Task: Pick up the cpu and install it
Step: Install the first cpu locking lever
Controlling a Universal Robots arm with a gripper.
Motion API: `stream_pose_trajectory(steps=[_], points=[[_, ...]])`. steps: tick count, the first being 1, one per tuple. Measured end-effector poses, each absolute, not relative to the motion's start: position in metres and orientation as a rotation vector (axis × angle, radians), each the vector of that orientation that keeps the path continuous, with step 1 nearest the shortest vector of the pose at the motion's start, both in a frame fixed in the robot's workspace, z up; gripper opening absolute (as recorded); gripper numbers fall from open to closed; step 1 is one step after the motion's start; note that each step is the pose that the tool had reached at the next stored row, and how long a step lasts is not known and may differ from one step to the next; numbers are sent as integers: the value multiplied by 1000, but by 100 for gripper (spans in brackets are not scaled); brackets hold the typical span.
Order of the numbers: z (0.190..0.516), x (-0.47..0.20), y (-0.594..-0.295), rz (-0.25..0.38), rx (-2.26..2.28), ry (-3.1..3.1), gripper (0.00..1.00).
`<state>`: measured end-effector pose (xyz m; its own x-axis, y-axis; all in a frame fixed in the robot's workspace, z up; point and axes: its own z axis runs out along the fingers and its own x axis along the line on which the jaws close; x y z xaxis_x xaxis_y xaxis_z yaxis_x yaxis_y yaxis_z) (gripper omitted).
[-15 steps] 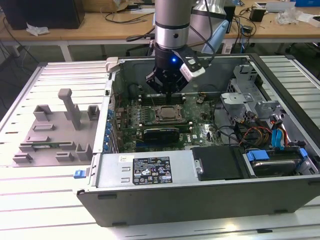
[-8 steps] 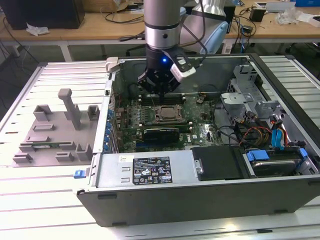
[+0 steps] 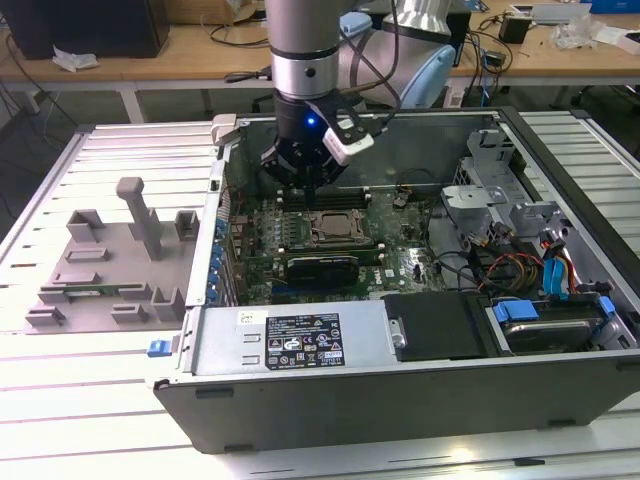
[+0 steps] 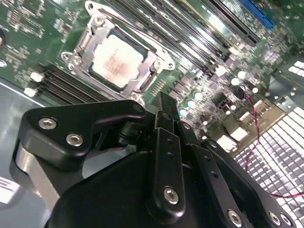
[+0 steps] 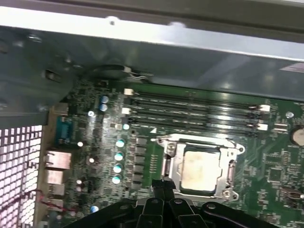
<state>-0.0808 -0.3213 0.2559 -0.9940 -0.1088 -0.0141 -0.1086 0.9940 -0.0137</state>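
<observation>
The cpu [image 4: 116, 59] lies flat inside the metal-framed socket [image 4: 156, 61] on the green motherboard, its silver-grey top facing up. It is also seen in the first wrist view, cpu [image 5: 199, 171] within the socket frame [image 5: 166, 164]. In the exterior view the socket [image 3: 335, 228] sits mid-board inside the open computer case. My gripper [image 3: 305, 183] hangs a little above the board, just behind the socket, near the memory slots. In both wrist views the black fingers [image 5: 164, 186] are pressed together with nothing between them, their tips beside the socket's edge, gripper [image 4: 164, 107].
Several empty memory slots [image 5: 194, 111] run behind the socket. The case wall [image 5: 152, 52] stands close behind them. A grey fixture tray [image 3: 110, 270] lies on the exterior view's left. A power supply [image 3: 300, 340], drive cage [image 3: 490, 190] and cables [image 3: 520, 270] fill the case's near and right sides.
</observation>
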Motion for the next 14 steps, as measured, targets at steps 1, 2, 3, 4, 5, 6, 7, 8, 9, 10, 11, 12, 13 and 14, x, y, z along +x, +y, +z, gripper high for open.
stream_pose_trajectory(steps=[1, 2, 3, 4, 5, 6, 7, 8, 9, 10, 11, 12, 13, 14], points=[[256, -86, -321, -20, -170, 3120, 11], [256, -88, -321, -20, -170, 3120, 11], [256, -90, -321, -20, -170, 3119, 11], [256, -92, -321, -20, -170, 3118, 11], [255, -94, -321, -20, -170, 3118, 11], [255, -95, -321, -11, -170, 3116, 11], [255, -96, -321, 5, -170, 3115, 11], [255, -96, -321, 36, -169, 3113, 11], [255, -97, -321, 91, -168, 3110, 11], [255, -98, -321, 131, -168, 3106, 11], [255, -99, -321, 167, -167, 3102, 11], [255, -100, -321, 200, -167, 3099, 11], [255, -101, -321, 227, -166, 3095, 11], [255, -102, -321, 244, -166, 3093, 11]])
